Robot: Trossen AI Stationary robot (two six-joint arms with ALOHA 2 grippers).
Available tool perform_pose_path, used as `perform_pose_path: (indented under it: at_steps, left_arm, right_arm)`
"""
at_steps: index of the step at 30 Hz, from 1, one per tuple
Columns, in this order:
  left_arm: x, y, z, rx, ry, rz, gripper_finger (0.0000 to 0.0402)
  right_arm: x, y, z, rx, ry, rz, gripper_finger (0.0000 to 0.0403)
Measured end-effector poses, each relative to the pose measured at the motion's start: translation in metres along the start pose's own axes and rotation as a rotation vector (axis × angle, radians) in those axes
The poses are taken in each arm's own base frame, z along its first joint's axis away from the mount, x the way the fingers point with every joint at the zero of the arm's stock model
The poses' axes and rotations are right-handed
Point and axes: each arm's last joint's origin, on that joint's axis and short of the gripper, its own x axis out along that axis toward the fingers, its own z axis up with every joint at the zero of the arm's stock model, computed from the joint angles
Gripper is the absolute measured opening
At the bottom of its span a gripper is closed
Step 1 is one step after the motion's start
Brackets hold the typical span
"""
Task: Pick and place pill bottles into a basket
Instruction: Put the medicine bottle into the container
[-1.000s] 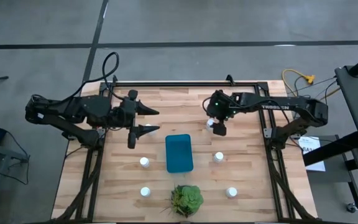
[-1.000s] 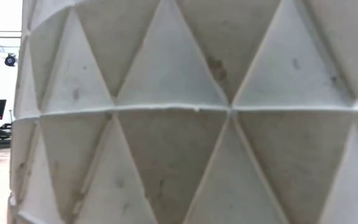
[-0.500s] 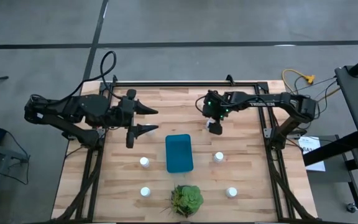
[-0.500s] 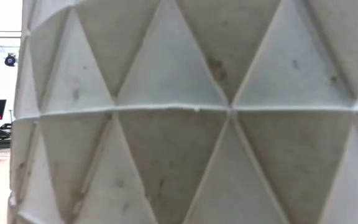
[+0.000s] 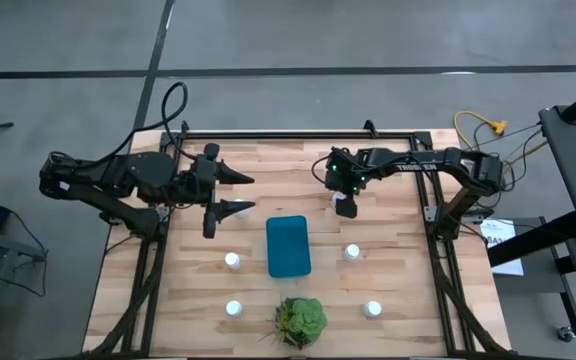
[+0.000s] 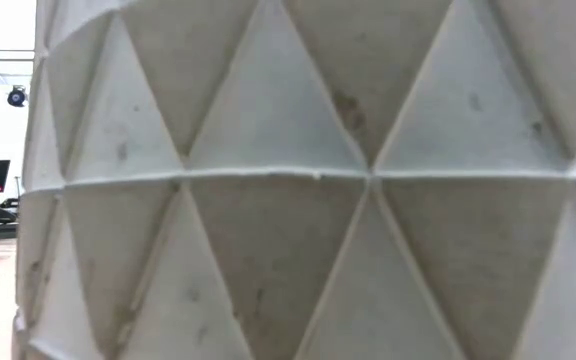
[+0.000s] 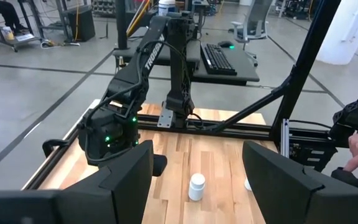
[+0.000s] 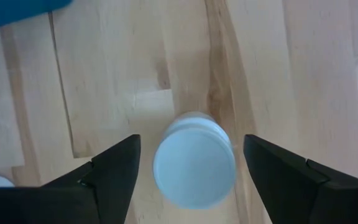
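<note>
The teal basket [image 5: 288, 246] lies on the table's middle, and a corner of it shows in the right wrist view [image 8: 17, 9]. My right gripper [image 5: 344, 206] is open above a white pill bottle [image 8: 194, 159] that stands upright on the wood. Its fingers stand on either side of the bottle's cap, with gaps, touching nothing. Several more bottles stand on the table: one left of the basket [image 5: 232, 261], one right of it [image 5: 351, 253], and two near the front [image 5: 233, 308] [image 5: 371, 309]. My left gripper [image 5: 248, 193] is open and empty, far left of the basket.
A green plant [image 5: 299, 320] stands at the near edge, in front of the basket. Its white faceted pot [image 6: 298, 180] fills the low view. A black frame rail [image 5: 298, 133] runs along the table's far edge. Bare wood lies between the two grippers.
My right gripper has gone down a little and now stands over the bottle that showed beside it a second ago. The bottle has stayed in place. My left arm has kept still.
</note>
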Motion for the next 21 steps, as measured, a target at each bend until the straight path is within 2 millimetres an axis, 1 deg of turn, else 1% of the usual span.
perform_pose_path:
  at_steps: [6, 15, 21]
  left_arm:
    - [0.000, 0.000, 0.000, 0.000, 0.000, 0.000, 0.0231]
    - [0.000, 0.000, 0.000, 0.000, 0.000, 0.000, 0.0231]
    - [0.000, 0.000, 0.000, 0.000, 0.000, 0.000, 0.0231]
  right_arm:
    - [0.000, 0.000, -0.001, 0.003, 0.008, 0.001, 0.0237]
    - [-0.003, 0.001, -0.002, 0.021, 0.020, 0.002, 0.0149]
    - [-0.012, 0.002, 0.000, 0.029, 0.007, 0.001, 0.0148]
